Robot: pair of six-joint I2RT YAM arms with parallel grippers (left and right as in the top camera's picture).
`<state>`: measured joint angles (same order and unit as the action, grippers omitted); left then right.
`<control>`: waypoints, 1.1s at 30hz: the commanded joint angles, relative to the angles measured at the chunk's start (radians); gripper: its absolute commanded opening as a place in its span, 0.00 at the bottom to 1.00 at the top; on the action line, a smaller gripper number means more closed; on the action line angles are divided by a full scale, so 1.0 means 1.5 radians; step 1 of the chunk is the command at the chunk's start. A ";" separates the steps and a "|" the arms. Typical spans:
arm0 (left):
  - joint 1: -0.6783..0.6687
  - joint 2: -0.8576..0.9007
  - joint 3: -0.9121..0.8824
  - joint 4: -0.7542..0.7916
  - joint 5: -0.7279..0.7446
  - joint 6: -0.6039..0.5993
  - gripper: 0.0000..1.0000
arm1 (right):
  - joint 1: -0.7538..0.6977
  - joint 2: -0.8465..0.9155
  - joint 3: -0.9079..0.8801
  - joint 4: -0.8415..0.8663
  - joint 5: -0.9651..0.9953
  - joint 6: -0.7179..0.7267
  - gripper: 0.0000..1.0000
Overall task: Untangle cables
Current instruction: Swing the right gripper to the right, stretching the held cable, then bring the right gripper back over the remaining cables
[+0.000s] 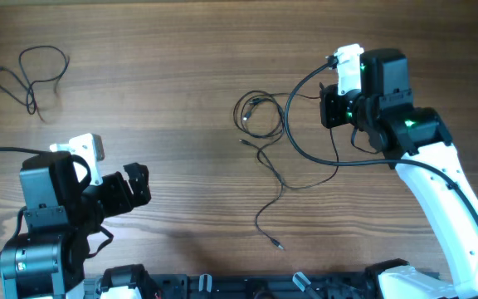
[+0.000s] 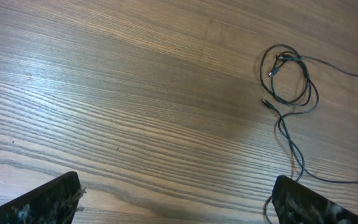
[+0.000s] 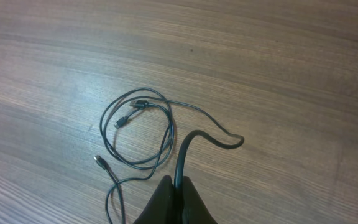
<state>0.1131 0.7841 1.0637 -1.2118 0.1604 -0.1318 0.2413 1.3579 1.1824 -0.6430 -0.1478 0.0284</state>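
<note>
A bunch of thin black cables (image 1: 258,100) lies looped at the table's middle, also seen in the left wrist view (image 2: 283,57) and the right wrist view (image 3: 140,104). One strand trails toward the front and ends in a small plug (image 1: 279,245). A separate looped cable (image 1: 30,90) rests at the far left. My right gripper (image 1: 332,108) sits just right of the bunch, shut on a cord that rises from its fingertips (image 3: 179,182) and curves back to the loop. My left gripper (image 1: 135,184) hovers at the front left, open and empty (image 2: 176,204), well left of the bunch.
The right arm's thicker black cable (image 1: 293,137) arcs over the table beside the bunch and crosses its trailing strand. Black base hardware (image 1: 222,286) lines the front edge. Bare wooden tabletop (image 1: 164,75) spreads between the two cable groups.
</note>
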 commanded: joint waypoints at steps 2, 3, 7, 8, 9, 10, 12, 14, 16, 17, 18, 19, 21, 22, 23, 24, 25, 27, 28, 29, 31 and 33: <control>0.002 -0.004 0.000 0.002 -0.006 0.008 1.00 | -0.001 -0.016 -0.002 0.045 0.006 0.024 0.04; 0.002 -0.004 0.000 0.002 -0.006 0.008 1.00 | -0.001 -0.027 -0.002 0.061 0.000 0.025 0.04; 0.002 -0.004 0.000 0.002 -0.006 0.008 1.00 | -0.001 -0.107 -0.002 0.174 -0.035 0.025 0.04; 0.002 -0.004 0.000 0.002 -0.006 0.008 1.00 | -0.001 -0.125 -0.002 0.208 -0.036 0.017 0.04; 0.002 -0.004 0.000 0.002 -0.006 0.008 1.00 | -0.001 -0.140 -0.002 0.240 -0.037 0.013 0.04; 0.002 -0.004 0.000 0.002 -0.006 0.008 1.00 | -0.001 -0.150 -0.002 0.264 -0.037 0.006 0.04; 0.002 -0.004 0.000 0.002 -0.006 0.008 1.00 | -0.001 -0.167 -0.002 0.327 -0.038 -0.002 0.04; 0.002 -0.004 0.000 0.002 -0.006 0.008 1.00 | -0.001 -0.171 -0.002 0.382 -0.048 -0.002 0.04; 0.002 -0.004 0.000 0.002 -0.006 0.008 1.00 | -0.001 -0.171 -0.002 0.436 -0.047 -0.002 0.04; 0.002 -0.004 0.000 0.002 -0.006 0.008 1.00 | -0.004 -0.171 -0.002 0.486 -0.048 0.000 0.04; 0.002 -0.004 0.000 0.002 -0.006 0.008 1.00 | -0.004 -0.171 -0.002 0.547 -0.048 0.001 0.04; 0.002 -0.004 0.000 0.002 -0.006 0.008 1.00 | -0.004 -0.171 -0.002 0.606 -0.048 0.001 0.04; 0.002 -0.004 0.000 0.002 -0.006 0.008 1.00 | -0.004 -0.171 -0.002 0.703 -0.043 -0.002 0.04; 0.002 -0.004 0.000 0.002 -0.006 0.008 1.00 | -0.004 -0.171 -0.002 0.745 -0.023 -0.002 0.04; 0.002 -0.004 0.000 0.002 -0.006 0.008 1.00 | -0.004 -0.171 -0.002 0.781 0.010 -0.002 0.04; 0.002 -0.004 0.000 0.002 -0.006 0.008 1.00 | -0.004 -0.171 -0.002 0.807 0.048 -0.002 0.04; 0.002 -0.004 0.000 0.002 -0.006 0.008 1.00 | -0.004 -0.171 -0.002 0.828 0.120 -0.002 0.04; 0.002 -0.004 0.000 0.002 -0.006 0.008 1.00 | -0.012 -0.170 -0.002 0.816 0.443 -0.009 0.04; 0.002 -0.004 0.000 0.002 -0.006 0.008 1.00 | -0.030 -0.167 -0.002 0.777 0.614 -0.035 0.04; 0.002 -0.004 0.000 0.002 -0.006 0.008 1.00 | -0.040 -0.167 -0.002 0.730 0.664 -0.033 0.04; 0.002 -0.004 0.000 0.002 -0.006 0.008 1.00 | -0.048 -0.166 -0.002 0.549 0.677 0.009 0.04; 0.002 -0.004 0.000 0.002 -0.006 0.008 1.00 | -0.047 -0.163 -0.002 0.259 0.589 0.151 0.04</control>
<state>0.1131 0.7841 1.0637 -1.2121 0.1600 -0.1318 0.1658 1.1110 1.1923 0.0425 0.6968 0.0433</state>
